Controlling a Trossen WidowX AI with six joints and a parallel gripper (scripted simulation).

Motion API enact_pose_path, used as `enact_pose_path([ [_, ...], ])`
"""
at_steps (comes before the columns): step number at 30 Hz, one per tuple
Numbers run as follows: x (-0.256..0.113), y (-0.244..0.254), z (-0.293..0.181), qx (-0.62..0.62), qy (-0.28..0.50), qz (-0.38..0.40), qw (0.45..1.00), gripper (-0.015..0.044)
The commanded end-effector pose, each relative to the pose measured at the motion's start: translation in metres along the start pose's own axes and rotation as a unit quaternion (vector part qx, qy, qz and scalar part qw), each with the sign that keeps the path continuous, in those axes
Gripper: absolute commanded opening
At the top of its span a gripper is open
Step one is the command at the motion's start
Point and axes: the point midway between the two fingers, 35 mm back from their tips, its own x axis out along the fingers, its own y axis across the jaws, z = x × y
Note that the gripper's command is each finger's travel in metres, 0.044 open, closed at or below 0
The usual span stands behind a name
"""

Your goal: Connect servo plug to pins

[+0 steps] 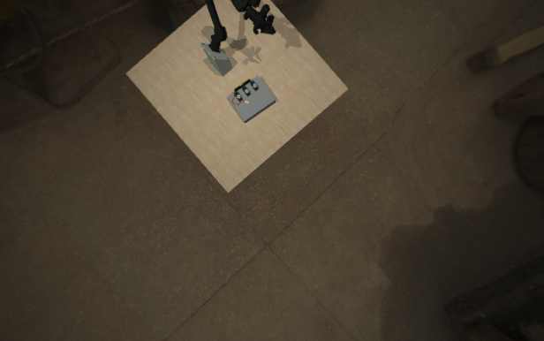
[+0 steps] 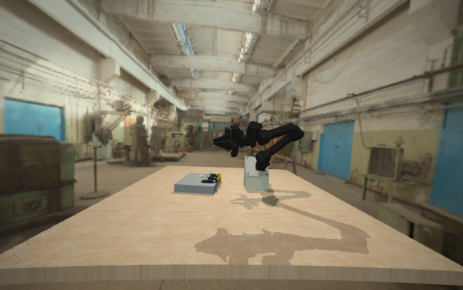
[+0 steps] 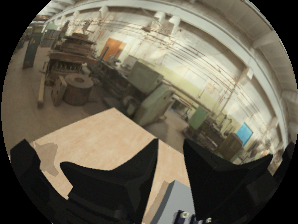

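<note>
The holder (image 1: 260, 102) (image 2: 193, 187) (image 3: 171, 202) is a flat grey block on the table. Several dark servo-like parts (image 1: 247, 91) (image 3: 183, 216) sit along its edge facing the arm base. An orange lead (image 1: 233, 102) loops at one end of that row; a small pale piece (image 1: 246, 102), probably the plug, lies at its end on the holder's top. A yellowish strip (image 1: 241, 84) (image 2: 219, 178) runs along that edge; single pins and the dot are too small to tell. My gripper (image 1: 273, 32) (image 2: 213, 140) (image 3: 171, 143) is partly open and empty, high above the table, away from the holder.
The arm's pale base block (image 1: 223, 66) (image 2: 256, 182) stands on the wooden table (image 1: 199, 115) (image 2: 131, 233) beside the holder's pin edge. Arm shadows fall across the table. The table edges and the floor beyond show in the wrist view.
</note>
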Motion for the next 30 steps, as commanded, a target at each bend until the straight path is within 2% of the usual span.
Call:
enact_pose_path([
  [1, 0.007, -0.024, 0.001, -0.031, -0.003, -0.032, 0.999, 0.0115],
  [18, 0.007, -0.137, 0.019, -0.149, -0.005, -0.179, 0.972, 0.0115],
  [30, 0.056, -0.171, -0.036, -0.187, 0.173, -0.145, 0.956, 0.0115],
])
